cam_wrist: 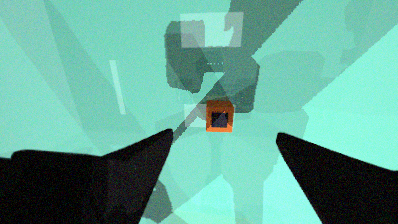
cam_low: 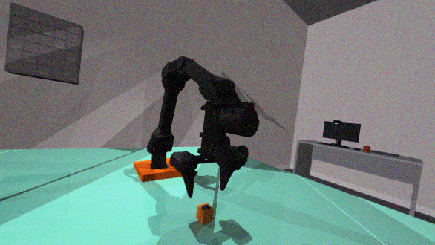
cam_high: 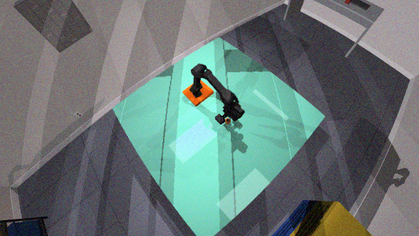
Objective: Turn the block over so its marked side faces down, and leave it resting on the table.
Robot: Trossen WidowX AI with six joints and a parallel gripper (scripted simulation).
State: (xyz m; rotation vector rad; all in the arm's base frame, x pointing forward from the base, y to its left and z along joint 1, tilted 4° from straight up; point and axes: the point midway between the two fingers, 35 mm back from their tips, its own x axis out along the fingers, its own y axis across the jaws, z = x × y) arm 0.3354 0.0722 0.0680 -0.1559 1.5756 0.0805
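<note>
A small orange block (cam_high: 227, 121) (cam_low: 204, 214) (cam_wrist: 220, 127) stands upright on the teal table (cam_high: 200, 186) (cam_low: 56, 204). Its dark square mark (cam_low: 205, 206) (cam_wrist: 219, 119) is on the top face. My gripper (cam_low: 206, 193) (cam_wrist: 223, 135) is open and empty, pointing down above the block. Its fingertips are clear of the block. In the wrist view the block shows between the two fingers and a little beyond the line of their tips. The block's underside is hidden.
The arm stands on an orange base plate (cam_high: 208, 92) (cam_low: 141, 174) behind the block. Dark shadows of the arm and gripper lie around the block. A grey desk (cam_low: 371, 159) with a monitor (cam_low: 341, 131) and a red cup (cam_low: 367, 148) stands far off by the wall.
</note>
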